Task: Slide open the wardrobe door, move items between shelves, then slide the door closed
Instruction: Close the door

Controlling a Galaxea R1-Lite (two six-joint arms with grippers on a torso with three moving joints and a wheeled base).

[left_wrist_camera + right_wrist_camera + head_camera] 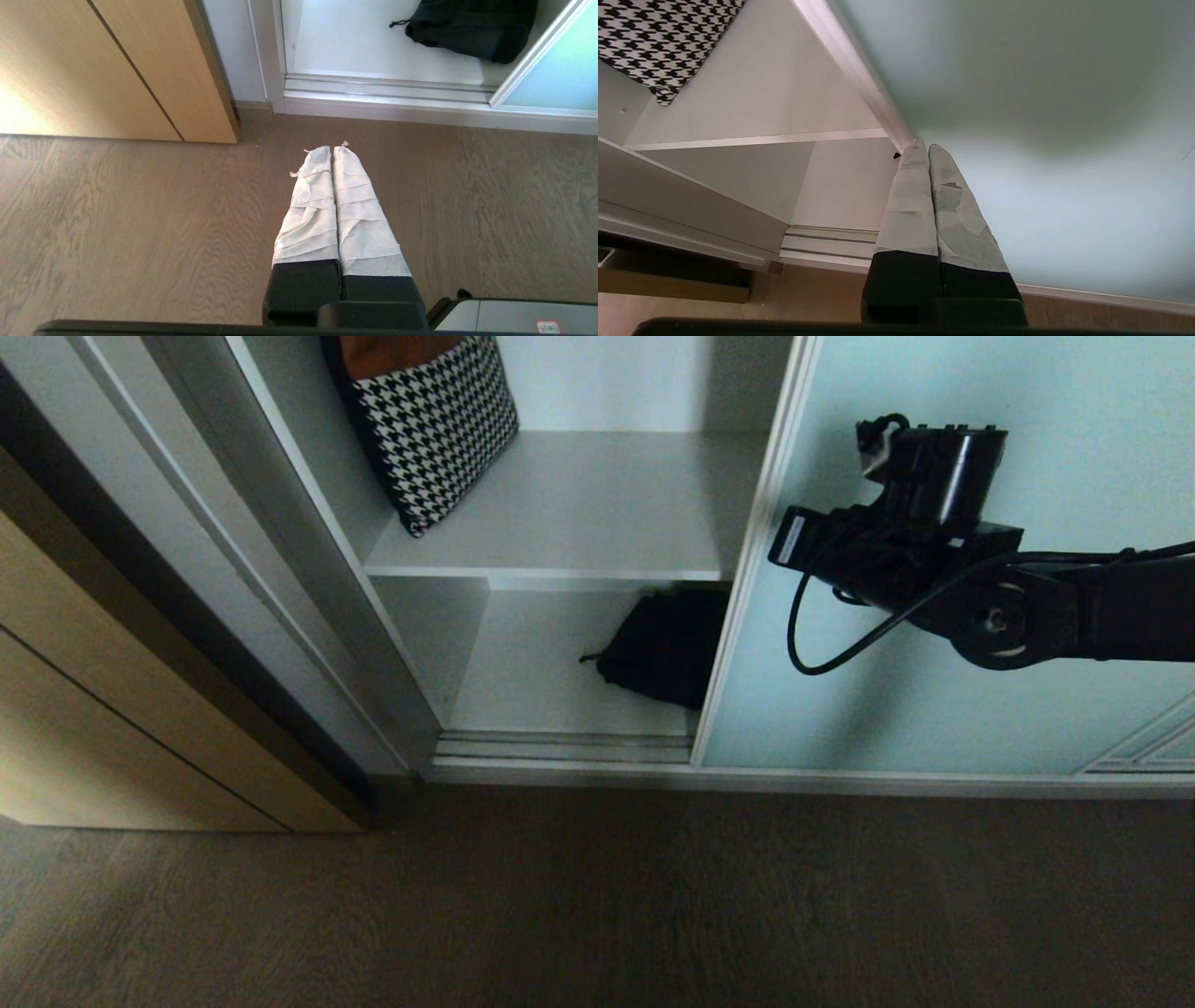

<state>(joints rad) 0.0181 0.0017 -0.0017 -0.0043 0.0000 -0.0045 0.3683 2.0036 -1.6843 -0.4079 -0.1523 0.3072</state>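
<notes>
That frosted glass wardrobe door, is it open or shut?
Partly open. The sliding wardrobe door stands to the right, leaving the shelves exposed, though its silver edge hides part of the black bag.

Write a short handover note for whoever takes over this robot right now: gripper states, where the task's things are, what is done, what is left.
Right gripper: shut, empty, tips at the silver frame edge of the frosted pale blue-green sliding door.
Left gripper: shut, empty, parked low over the wood floor.
Soft black fabric bag: on the bottom white shelf, partly behind the door.
Upper white shelf: holds only a houndstooth cushion.
Done: door partly open.
Left: move the bag between shelves, close the door.
</notes>
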